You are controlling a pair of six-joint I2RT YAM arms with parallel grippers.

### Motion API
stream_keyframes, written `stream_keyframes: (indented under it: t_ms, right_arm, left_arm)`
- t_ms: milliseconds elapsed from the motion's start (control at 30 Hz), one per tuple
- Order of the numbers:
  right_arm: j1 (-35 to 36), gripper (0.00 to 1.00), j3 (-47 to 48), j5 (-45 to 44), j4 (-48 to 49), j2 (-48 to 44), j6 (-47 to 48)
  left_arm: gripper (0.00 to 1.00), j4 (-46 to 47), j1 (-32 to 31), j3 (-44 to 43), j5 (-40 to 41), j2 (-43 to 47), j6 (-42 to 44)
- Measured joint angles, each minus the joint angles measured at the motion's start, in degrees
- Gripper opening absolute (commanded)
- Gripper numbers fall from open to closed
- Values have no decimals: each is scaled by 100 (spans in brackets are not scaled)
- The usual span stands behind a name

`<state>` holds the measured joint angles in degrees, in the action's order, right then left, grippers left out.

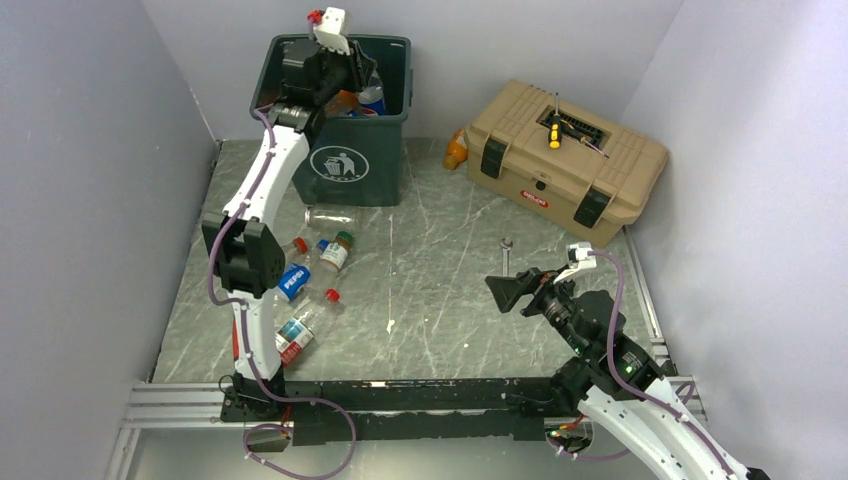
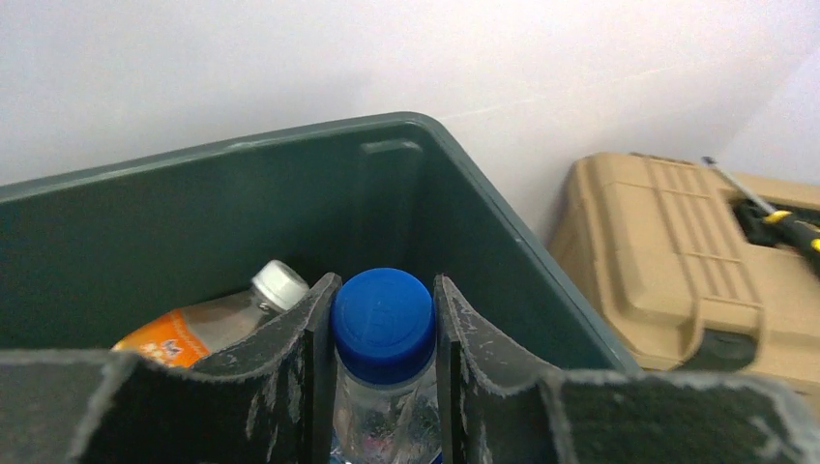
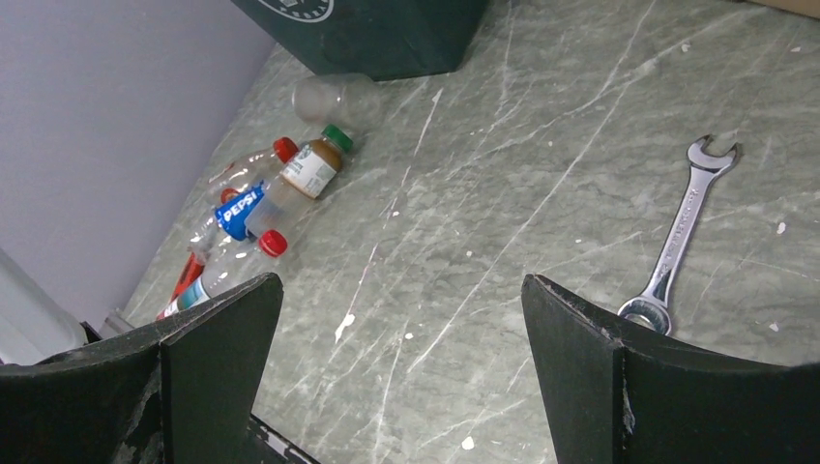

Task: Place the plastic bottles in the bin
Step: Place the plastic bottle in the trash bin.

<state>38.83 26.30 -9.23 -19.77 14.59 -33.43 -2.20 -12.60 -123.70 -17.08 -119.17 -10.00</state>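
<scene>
Two arms, one loaded. Left gripper (image 2: 384,290) up at the bin (image 1: 345,160), clenched on a blue-capped bottle (image 2: 383,333): fingers (image 2: 280,358) tight either side of cap and neck, clear body between them. Hangs inside the bin's opening, cap against the dark green inner wall in the wrist view. Down inside, left of it: an orange-labelled bottle (image 2: 208,324) with a white cap, lying tilted.

Right gripper (image 3: 398,285) released, jaws spread wide, nothing between. Hovers high over the grey marbled desk (image 1: 450,300), well apart from the bin.

At least four bottles loose on the desk near the left arm:
- a clear bottle (image 1: 328,216) on its side just in front of the bin
- a green-capped bottle (image 1: 337,250) with brownish contents
- a Pepsi-labelled bottle (image 1: 293,280) just beside it
- a red-capped bottle (image 1: 300,330) nearest the arm bases

One orange bottle (image 1: 456,150) further right, tucked against the left end of the tan toolbox (image 1: 520,130). On the toolbox lid: a yellow-handled screwdriver (image 1: 555,135). Flat on the desk between toolbox and right gripper: a wrench (image 3: 677,242), open end away from the gripper.
</scene>
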Motion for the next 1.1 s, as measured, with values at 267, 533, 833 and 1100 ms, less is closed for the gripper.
stream_keyframes:
  t_ms: [267,533,833,1100]
  right_arm:
    - [0,99,-22,-33,13,59,0]
    - [0,99,-87,-33,9,98,0]
    - [0,99,-87,-31,9,94,0]
    - [0,99,-87,-20,13,162,0]
  left_arm:
    - [0,-461,-131,13,1397,166,962]
    - [0,-1060,59,-442,815,-190,1019]
    - [57,-1757,107,-1270,501,-597,817]
    - [99,-2092,87,-402,540,-365,560]
